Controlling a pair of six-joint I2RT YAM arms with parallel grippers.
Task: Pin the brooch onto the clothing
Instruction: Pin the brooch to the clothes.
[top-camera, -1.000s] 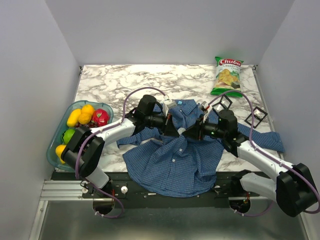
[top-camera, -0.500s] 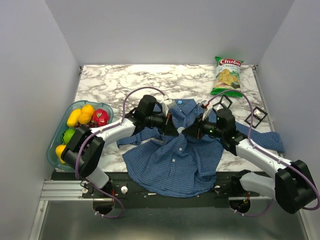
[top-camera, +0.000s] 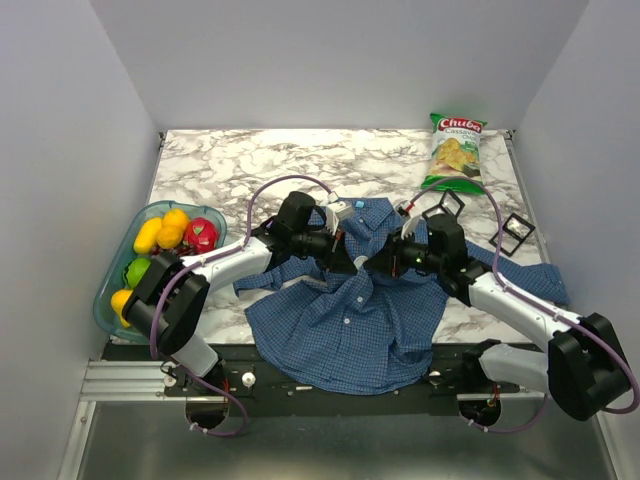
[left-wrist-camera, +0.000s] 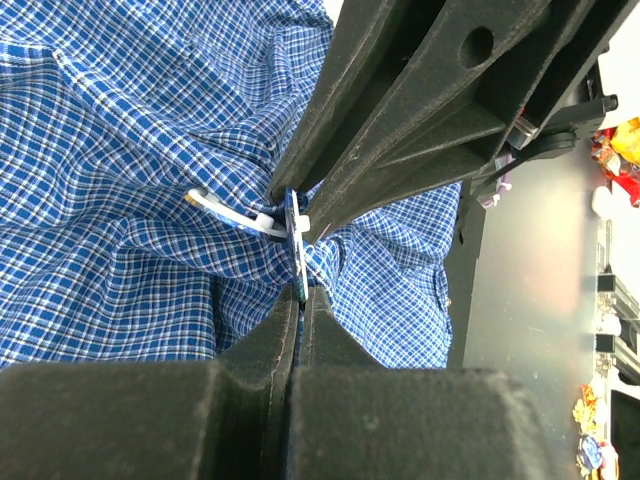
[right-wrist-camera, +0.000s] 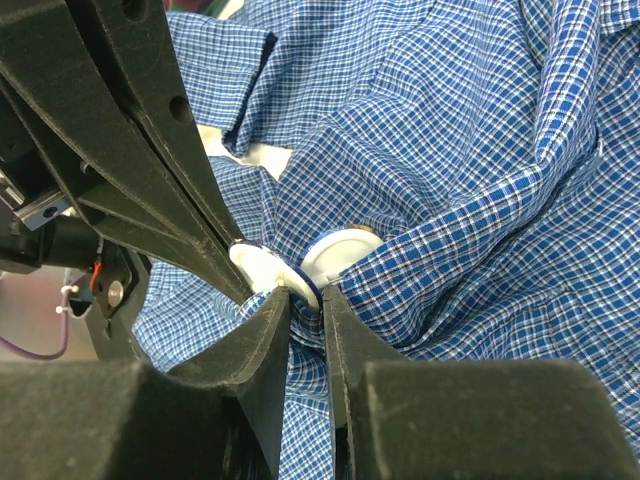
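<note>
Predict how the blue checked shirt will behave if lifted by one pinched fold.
Probably floppy: the shirt bunches into soft folds where the right gripper pinches it. Likely light and apt to drape: its sleeve lies limp on the table.

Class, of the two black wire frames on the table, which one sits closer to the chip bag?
The left frame, just below the chip bag; the other frame sits farther right.

Shirt (top-camera: 380, 330) in fine blue-and-white check with white buttons (top-camera: 347, 322), brooch (right-wrist-camera: 335, 255) white with a dark blue rim, left gripper (left-wrist-camera: 298, 300) and right gripper (right-wrist-camera: 305, 300) black, table (top-camera: 260, 160) white marble veined grey, crisp bag (top-camera: 455, 152) green with red lettering, bowl (top-camera: 104, 300) translucent teal, fruit (top-camera: 160, 232) yellow, green and red.
</note>
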